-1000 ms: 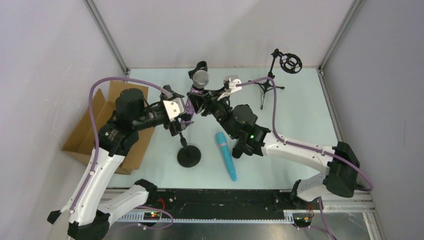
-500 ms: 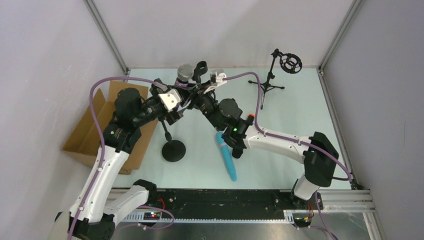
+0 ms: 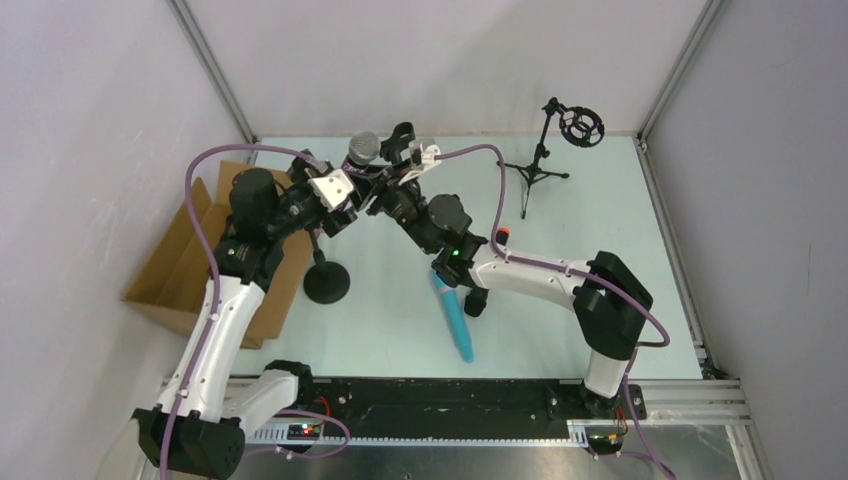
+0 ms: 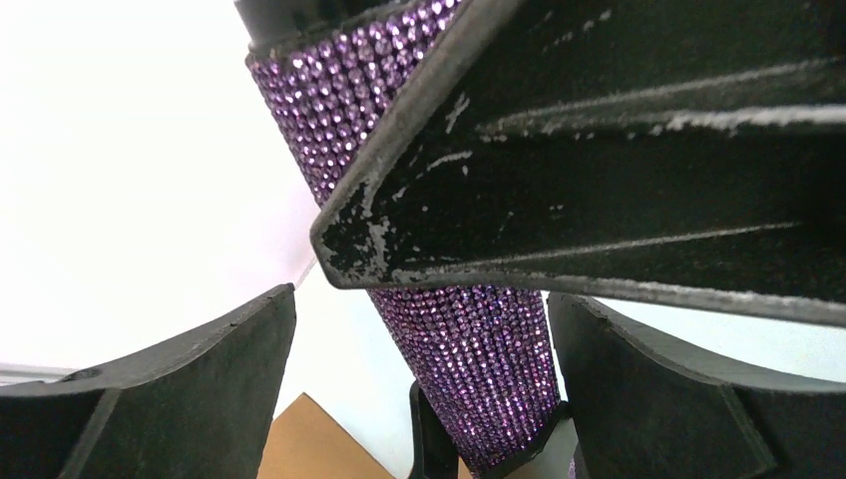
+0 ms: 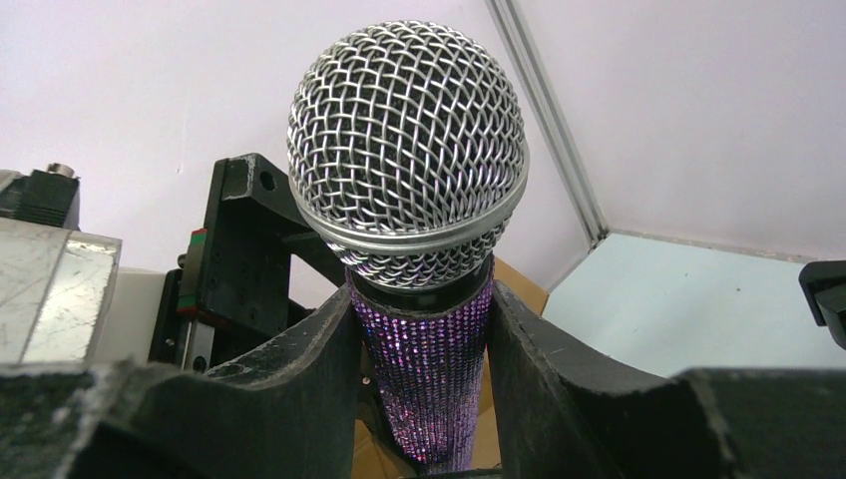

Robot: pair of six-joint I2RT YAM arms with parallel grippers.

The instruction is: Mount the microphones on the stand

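Top view first: in the last second both arms have swung left and toward the back, and the stand [image 3: 326, 283] has gone with them. Its round base has slid from the middle of the tabletop [image 3: 600, 240] to just beside the cardboard box [image 3: 165, 275]. The purple mic [image 3: 363, 148] now rides with its silver head up near the back wall. Mic and stand travelling together tells me the mic is probably seated, so the first of three is nearly done. The blue mic [image 3: 452, 318] lies flat under my right forearm, and the orange end and the dark end of the black mic [image 3: 500, 232] peek out on either side of that arm. My left claw [image 3: 352, 200] and right claw [image 3: 385, 190] meet at the purple mic, elbows bent, wrists reaching in from either side. Left wrist view: that claw gapes wide and holds nothing, its fingers [image 4: 200, 379] on either side of the glitter body without touching it. A black clip [image 4: 431, 444] wraps the mic's lower end, though I can't tell how firmly. Right wrist view: the fingers [image 5: 309, 369] are clamped on the purple body just under the mesh head, with the mic upright.
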